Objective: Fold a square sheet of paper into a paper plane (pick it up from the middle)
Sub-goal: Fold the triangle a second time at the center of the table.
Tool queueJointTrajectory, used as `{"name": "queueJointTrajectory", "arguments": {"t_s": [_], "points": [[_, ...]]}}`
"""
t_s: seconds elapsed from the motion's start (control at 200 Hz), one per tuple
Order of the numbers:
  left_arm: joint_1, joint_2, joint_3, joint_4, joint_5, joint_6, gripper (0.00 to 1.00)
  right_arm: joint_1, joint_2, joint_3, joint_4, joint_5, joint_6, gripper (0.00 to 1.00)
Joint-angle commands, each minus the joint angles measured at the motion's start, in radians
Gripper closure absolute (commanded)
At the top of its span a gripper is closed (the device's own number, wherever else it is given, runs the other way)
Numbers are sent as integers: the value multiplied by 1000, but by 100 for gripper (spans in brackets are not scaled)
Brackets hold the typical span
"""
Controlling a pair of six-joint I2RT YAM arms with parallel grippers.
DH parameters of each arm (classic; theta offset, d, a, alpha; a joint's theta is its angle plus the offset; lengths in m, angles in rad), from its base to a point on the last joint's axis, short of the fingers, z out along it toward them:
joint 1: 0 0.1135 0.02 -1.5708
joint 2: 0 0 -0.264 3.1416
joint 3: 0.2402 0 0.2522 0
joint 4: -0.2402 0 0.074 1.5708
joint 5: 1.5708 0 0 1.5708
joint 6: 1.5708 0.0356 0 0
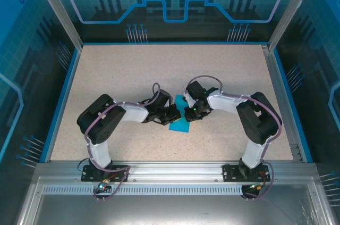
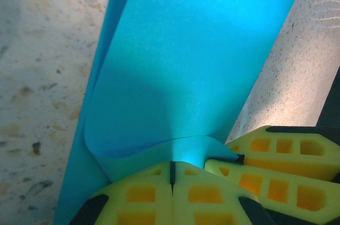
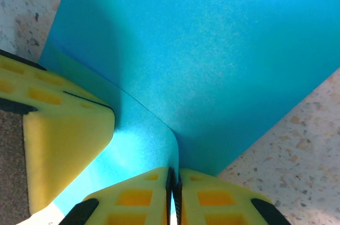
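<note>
The square sheet of paper (image 1: 179, 125) is bright cyan and lies on the table between the two arms, partly under the grippers. In the left wrist view the sheet (image 2: 196, 49) curls up from the table into my left gripper (image 2: 171, 165), whose yellow jaws are shut on its raised edge. My right gripper (image 3: 173, 174) is slightly open around a lifted fold of the same sheet (image 3: 212, 39), with a sliver of cyan between its pads. The two grippers (image 1: 174, 114) (image 1: 187, 113) meet tip to tip over the paper. Each wrist view catches the other gripper's fingers (image 2: 281, 156) (image 3: 64, 145) close beside its own.
The speckled beige table (image 1: 159, 71) stretches bare to the far edge and to both sides of the arms. A blue rim (image 1: 59, 102) and metal posts (image 1: 56, 7) bound it. A metal rail (image 1: 170, 171) carries both arm bases at the near edge.
</note>
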Motion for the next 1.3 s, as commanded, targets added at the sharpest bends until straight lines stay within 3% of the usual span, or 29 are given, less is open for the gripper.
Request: {"name": "queueJointTrajectory", "arguments": {"t_s": [0.0,0.145,0.25,0.295,0.36,0.44,0.52,0.58,0.68,0.92,1.295], "points": [[-1,45,-37,-19,-34,2,100,-10,7,9,-33,17,20,84],[-3,44,-47,-23,-35,6,100,-14,-70,38,-59,12,40,70],[-6,41,-45,-33,-41,15,100,-25,-145,24,-78,29,55,66],[-6,42,-43,-36,-40,16,100,-29,-179,9,-78,33,76,59],[-7,44,-35,-36,-36,21,100,-33,-222,-23,-49,-17,98,57],[-11,44,-29,-45,-38,25,100,-33,-247,-65,18,-151,131,61],[-12,44,-27,-45,-36,27,100,-30,-231,-100,98,-300,182,75],[-11,42,-22,-50,-35,30,100,-23,-213,-123,146,-338,228,84],[-14,42,-15,-56,-33,33,100,-20,-181,-143,169,-364,259,90],[-20,45,-11,-62,-28,38,100,-18,-120,-163,190,-418,257,90],[-20,40,-18,-69,-32,37,100,-20,-26,-122,128,-334,207,88]]}}
